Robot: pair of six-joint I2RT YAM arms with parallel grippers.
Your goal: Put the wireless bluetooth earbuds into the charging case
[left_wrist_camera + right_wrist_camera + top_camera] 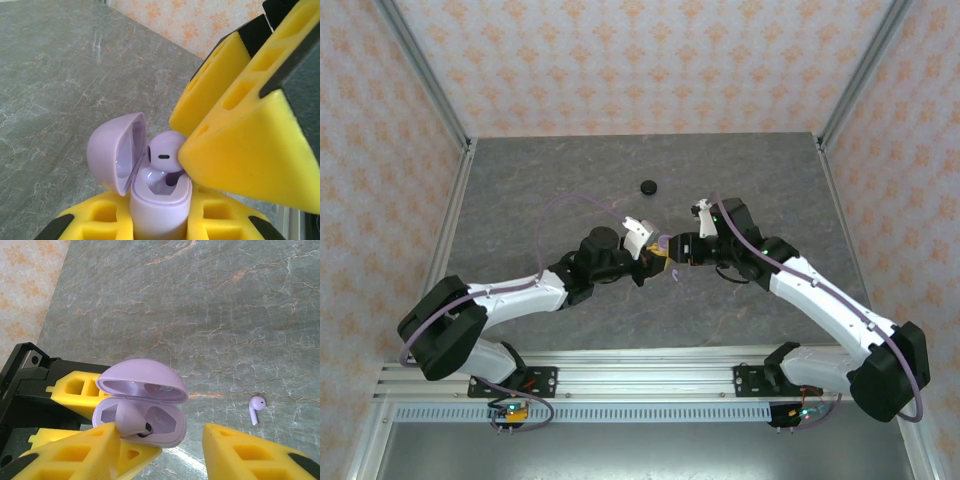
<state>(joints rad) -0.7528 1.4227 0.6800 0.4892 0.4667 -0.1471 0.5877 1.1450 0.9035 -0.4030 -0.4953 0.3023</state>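
Centrally, over the grey marbled surface (520, 200), both arms meet. L pincer (160, 222): closed on the body of the lavender charging case (145, 385), lid hinged open. R pincer (160, 432): fingers apart, one fingertip touching a lavender earbud (162, 150) that sits partly in a case well, bulb end out. Black round case (647, 186): farther back on the surface, apart from both arms. Second lavender earbud (256, 409): lying loose on the surface, near the pincers.

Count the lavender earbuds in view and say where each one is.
2. One earbud sits partly in the open lavender case, clamped by the left gripper; the second earbud lies loose on the table. More may be hidden.
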